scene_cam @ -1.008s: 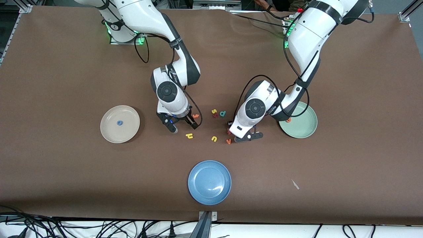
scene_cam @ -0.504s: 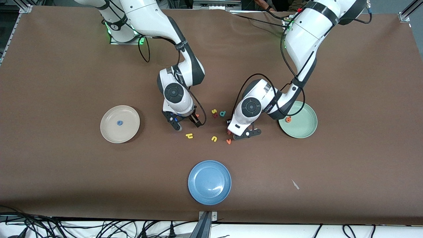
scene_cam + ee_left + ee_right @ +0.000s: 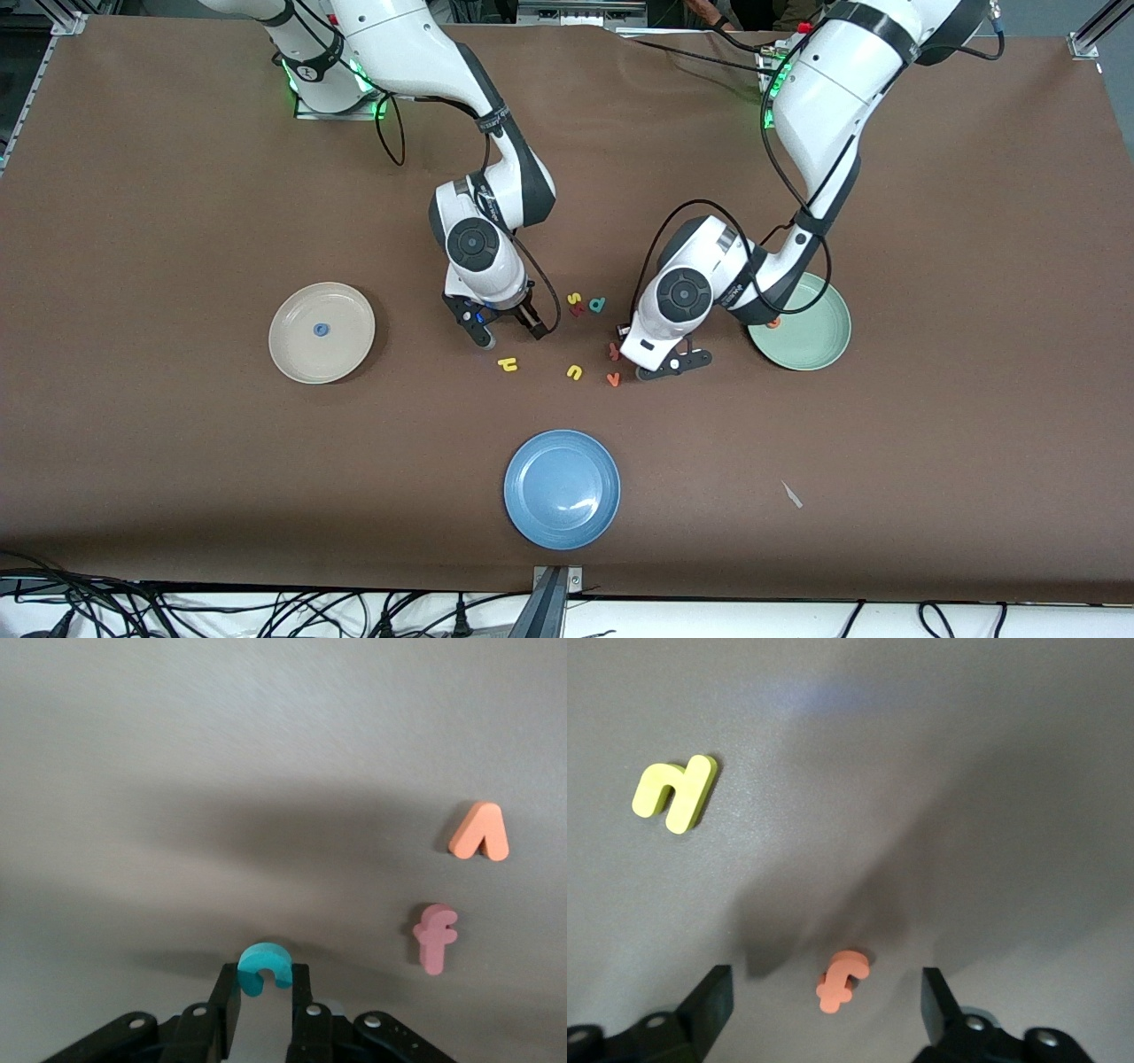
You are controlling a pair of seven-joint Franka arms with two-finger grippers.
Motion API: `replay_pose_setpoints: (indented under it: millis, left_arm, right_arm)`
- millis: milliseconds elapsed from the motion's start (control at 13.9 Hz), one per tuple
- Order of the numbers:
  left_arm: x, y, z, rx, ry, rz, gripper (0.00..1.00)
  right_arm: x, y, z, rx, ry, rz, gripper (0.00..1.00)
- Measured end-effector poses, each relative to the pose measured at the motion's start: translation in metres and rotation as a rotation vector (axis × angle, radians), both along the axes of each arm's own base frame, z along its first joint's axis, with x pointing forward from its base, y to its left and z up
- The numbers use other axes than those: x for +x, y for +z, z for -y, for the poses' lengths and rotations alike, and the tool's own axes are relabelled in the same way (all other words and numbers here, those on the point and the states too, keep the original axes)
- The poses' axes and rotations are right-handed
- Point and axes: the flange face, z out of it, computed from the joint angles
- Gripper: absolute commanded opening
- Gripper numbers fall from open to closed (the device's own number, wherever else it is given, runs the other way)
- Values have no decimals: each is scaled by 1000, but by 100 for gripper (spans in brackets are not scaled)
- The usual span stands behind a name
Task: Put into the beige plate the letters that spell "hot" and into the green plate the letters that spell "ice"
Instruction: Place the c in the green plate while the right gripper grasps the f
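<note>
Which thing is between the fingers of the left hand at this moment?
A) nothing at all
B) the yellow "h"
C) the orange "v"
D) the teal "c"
D: the left wrist view shows the left hand with its two fingers pressed on either side of the teal "c", while the orange "v" lies apart on the table.
</note>
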Motion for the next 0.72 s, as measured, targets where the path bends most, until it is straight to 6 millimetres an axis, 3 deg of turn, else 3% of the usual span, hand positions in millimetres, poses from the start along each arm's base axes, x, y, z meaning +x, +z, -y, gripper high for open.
replay_pose_setpoints:
  millis: [144, 288, 432, 720]
  left_arm:
    - [5, 26, -24, 47, -43, -42, 0]
    - [18, 38, -68, 73, -48, -94, 0]
    - [25, 35, -112, 87, -52, -170, 0]
    - [28, 30, -157, 79, -101, -257, 0]
  right_arm:
    - [-2, -4, -2, -5, 4, -4, 87]
    - [-6, -10, -5, -7, 7, -4, 81]
    - [-8, -11, -7, -4, 8, -1, 70]
    - [-7, -8, -9, 1, 10, 4, 53]
